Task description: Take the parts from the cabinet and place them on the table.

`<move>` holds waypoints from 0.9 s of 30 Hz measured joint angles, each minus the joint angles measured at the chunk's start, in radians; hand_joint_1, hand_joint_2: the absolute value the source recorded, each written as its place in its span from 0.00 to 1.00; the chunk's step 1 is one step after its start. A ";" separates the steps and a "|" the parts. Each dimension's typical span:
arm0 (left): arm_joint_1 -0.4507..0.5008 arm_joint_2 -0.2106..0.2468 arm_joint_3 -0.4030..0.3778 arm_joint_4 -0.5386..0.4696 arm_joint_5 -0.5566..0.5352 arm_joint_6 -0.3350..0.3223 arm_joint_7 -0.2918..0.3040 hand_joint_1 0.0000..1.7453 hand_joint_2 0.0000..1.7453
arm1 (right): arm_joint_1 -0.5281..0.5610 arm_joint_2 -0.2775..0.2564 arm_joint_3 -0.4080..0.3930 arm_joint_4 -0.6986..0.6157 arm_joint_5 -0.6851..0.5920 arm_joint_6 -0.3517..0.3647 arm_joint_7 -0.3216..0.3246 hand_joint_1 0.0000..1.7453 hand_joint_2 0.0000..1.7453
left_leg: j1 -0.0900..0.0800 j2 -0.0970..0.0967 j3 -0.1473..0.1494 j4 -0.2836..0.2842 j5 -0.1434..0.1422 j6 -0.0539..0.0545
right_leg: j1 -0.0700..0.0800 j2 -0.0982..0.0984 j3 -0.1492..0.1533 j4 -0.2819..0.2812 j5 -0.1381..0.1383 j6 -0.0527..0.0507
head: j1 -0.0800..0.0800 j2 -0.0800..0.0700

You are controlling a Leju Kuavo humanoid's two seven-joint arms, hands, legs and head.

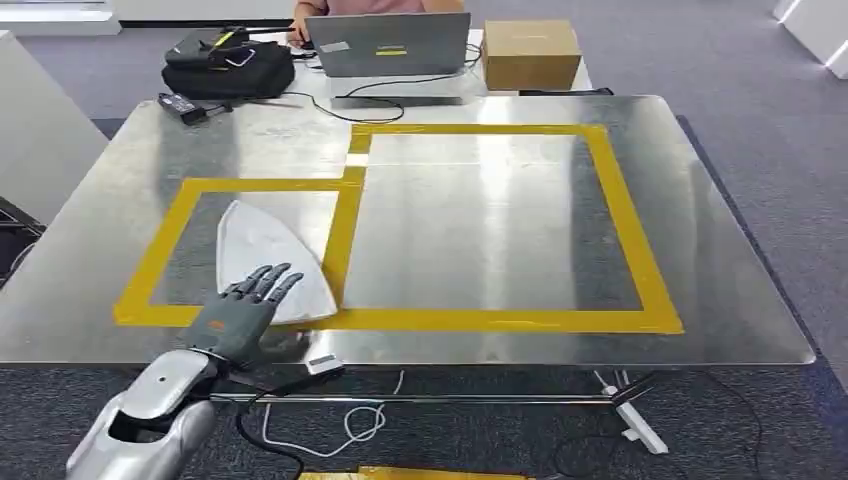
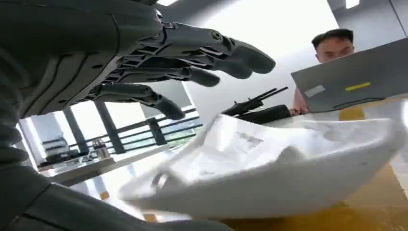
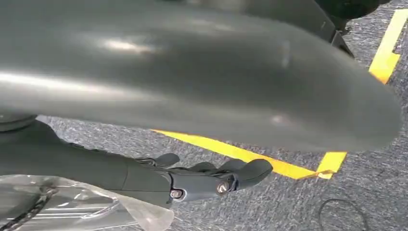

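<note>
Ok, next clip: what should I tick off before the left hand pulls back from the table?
1. White part lies flat on the table, inside the small taped box: ok.
2. Part's right corner stays off the tape: cannot tell, it sits very close.
3. Left hand no longer grips the part: ok, fingers are spread above it.
4. Palm is off the part's near edge: cannot tell.
5. Right hand holds nothing: ok, it hangs over the carpet with clear plastic beside it.
6. Person is out of the way: ok, behind the laptop at the far edge.
</note>
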 joint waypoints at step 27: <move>0.001 -0.071 0.023 -0.073 0.056 0.023 -0.046 0.00 0.00 | 0.013 0.000 -0.028 -0.009 0.019 0.023 -0.012 0.00 0.00 | 0.000 0.000 0.000 0.000 0.000 0.000 | 0.000 0.000 0.000 0.000 0.000 0.000 | 0.000 0.000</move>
